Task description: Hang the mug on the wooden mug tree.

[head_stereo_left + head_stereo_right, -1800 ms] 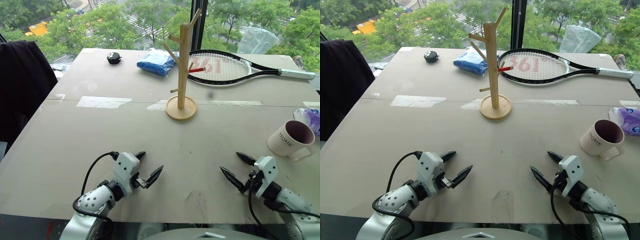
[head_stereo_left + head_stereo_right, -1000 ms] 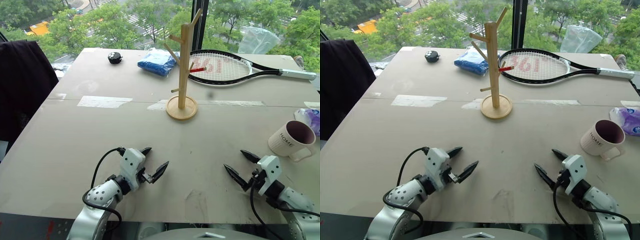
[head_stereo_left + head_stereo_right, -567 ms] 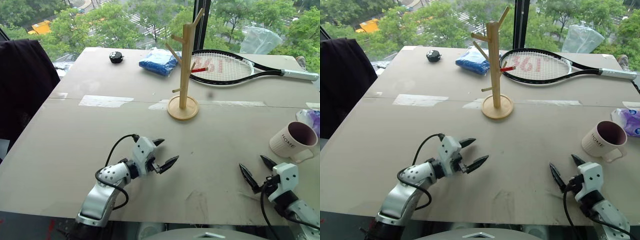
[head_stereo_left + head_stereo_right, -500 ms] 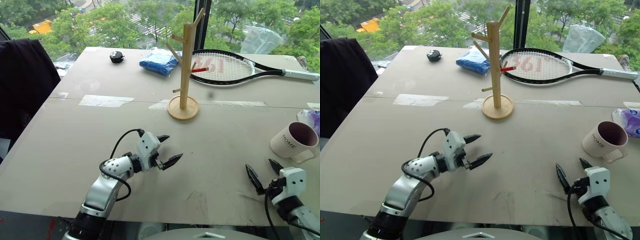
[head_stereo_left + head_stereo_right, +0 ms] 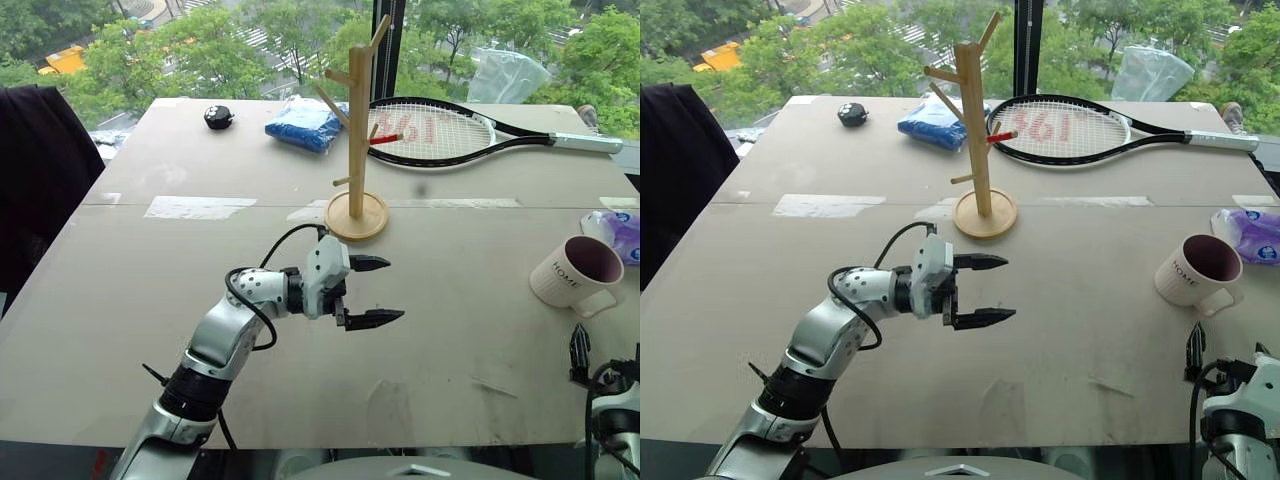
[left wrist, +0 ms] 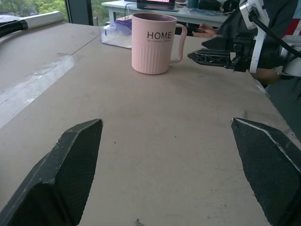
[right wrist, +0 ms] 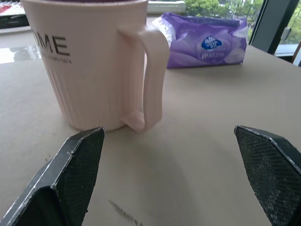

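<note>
The grey-brown table (image 5: 150,300) carries everything, and places here are given from the wooden mug tree (image 5: 357,130), which stands upright on its round base near the table's middle, toward the window side. Just behind the tree and stretching to its right lies a black tennis racket (image 5: 470,130), flat on the table, its head partly hidden by the pole. Behind the tree and slightly to its left sits a folded blue cloth (image 5: 305,122), and farther left a small black round object (image 5: 216,117). In front of the tree, near its base, hangs the left gripper (image 5: 368,291) above the table, pointing toward the right, jaws wide apart and holding nothing. Well to the right of the tree and nearer the robot stands the mug (image 5: 575,271), upright on the table, handle toward the near edge, with a purple tissue pack (image 5: 616,232) just behind it. The right gripper (image 7: 164,176) sits low at the near right edge, in front of the mug's handle, jaws spread wide, not touching it
</note>
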Available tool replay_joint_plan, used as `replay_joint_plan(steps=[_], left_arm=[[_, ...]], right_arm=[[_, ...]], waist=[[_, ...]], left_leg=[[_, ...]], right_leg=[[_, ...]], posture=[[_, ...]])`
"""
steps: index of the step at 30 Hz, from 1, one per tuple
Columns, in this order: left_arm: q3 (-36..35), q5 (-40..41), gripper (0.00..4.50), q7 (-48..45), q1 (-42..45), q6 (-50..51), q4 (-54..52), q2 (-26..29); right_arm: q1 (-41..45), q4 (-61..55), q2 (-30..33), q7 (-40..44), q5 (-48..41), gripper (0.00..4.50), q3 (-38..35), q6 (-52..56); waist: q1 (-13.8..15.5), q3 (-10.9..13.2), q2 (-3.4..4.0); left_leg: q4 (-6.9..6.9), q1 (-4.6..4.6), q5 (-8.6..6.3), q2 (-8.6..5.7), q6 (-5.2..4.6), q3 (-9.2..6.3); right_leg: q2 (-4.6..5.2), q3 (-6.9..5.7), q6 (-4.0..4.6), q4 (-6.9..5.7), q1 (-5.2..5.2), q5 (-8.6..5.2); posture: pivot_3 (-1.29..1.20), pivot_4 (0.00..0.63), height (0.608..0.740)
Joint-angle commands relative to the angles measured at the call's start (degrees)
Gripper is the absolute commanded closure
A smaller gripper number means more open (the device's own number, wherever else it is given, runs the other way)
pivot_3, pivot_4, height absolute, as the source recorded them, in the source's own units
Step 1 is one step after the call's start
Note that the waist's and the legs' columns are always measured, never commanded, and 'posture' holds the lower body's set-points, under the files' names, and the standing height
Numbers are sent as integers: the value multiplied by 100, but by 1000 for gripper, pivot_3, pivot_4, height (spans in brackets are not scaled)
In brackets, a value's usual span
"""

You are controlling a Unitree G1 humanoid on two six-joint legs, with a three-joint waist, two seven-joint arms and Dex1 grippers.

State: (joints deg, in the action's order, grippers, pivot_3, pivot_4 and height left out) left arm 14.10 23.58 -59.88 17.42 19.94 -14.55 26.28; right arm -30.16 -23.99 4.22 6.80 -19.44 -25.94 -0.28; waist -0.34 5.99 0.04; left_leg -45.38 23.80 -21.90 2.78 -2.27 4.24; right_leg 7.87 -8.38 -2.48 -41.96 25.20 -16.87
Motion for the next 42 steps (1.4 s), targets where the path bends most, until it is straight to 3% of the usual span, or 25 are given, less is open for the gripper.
replay_joint_plan(steps=[1, 13, 17, 24, 29, 33, 39, 42], left_arm=[[-26, -71, 0, 96, 77, -74, -233, 25], [-200, -172, 0, 478, -72, -63, -441, 138], [-232, -171, 0, 619, -113, -21, -547, 143], [-271, -138, 0, 788, -232, 34, -716, 154], [-380, -174, 0, 956, -372, -81, -717, 78], [-687, -101, 0, 1319, -790, -426, -700, -192], [-978, -260, 0, 1918, -1406, -1265, -667, -830], [-1031, -409, 0, 2335, -1639, -1723, -805, -1209]], right_arm=[[345, 170, 169, -162, -14, 34, -237, 11], [1251, 1384, 687, -74, 42, 34, -407, -133], [1542, 1718, 872, 118, -66, 1158, -386, -149], [1789, 2201, 1236, 700, -332, 4413, -431, -169], [1999, 2251, 1632, 1204, -652, 4468, -469, -129], [2491, 1959, 2321, 1954, -843, 4468, -116, 313], [3797, 1574, 3320, 2955, -969, 4468, 815, 1276], [4971, 1706, 3765, 3652, -824, 4468, 1491, 1587]], waist=[[3, 1, 1], [-20, 5, 8], [-30, 5, 9], [-23, 5, 8], [-26, 6, 10], [-51, 11, 18], [-10, 15, 9], [48, 18, 9]], left_leg=[[0, 0, 0, -1, 0, 0], [-1, 1, 1, -8, 0, 4], [-1, 0, 1, -8, 0, 2], [-2, 1, 1, -9, 0, 2], [-3, -1, 1, -10, 0, 5], [-3, -2, 1, -10, 0, 7], [-1, -3, 1, -9, -1, -5], [-1, 2, 1, -15, -1, -8]], right_leg=[[0, 0, 0, 0, 0, 0], [2, 3, -2, 0, 0, 0], [2, 3, -2, -3, -1, 0], [2, 3, -3, -1, -1, 1], [4, 5, -4, 0, -3, 1], [5, 9, -7, 0, -3, 4], [2, 14, -15, 1, -2, 10], [8, -4, -14, 7, -5, 11]], posture=[[0, 150, 654], [0, 150, 654], [0, 150, 654], [0, 150, 654], [0, 150, 654], [0, 150, 654], [0, 150, 654], [0, 150, 654]])
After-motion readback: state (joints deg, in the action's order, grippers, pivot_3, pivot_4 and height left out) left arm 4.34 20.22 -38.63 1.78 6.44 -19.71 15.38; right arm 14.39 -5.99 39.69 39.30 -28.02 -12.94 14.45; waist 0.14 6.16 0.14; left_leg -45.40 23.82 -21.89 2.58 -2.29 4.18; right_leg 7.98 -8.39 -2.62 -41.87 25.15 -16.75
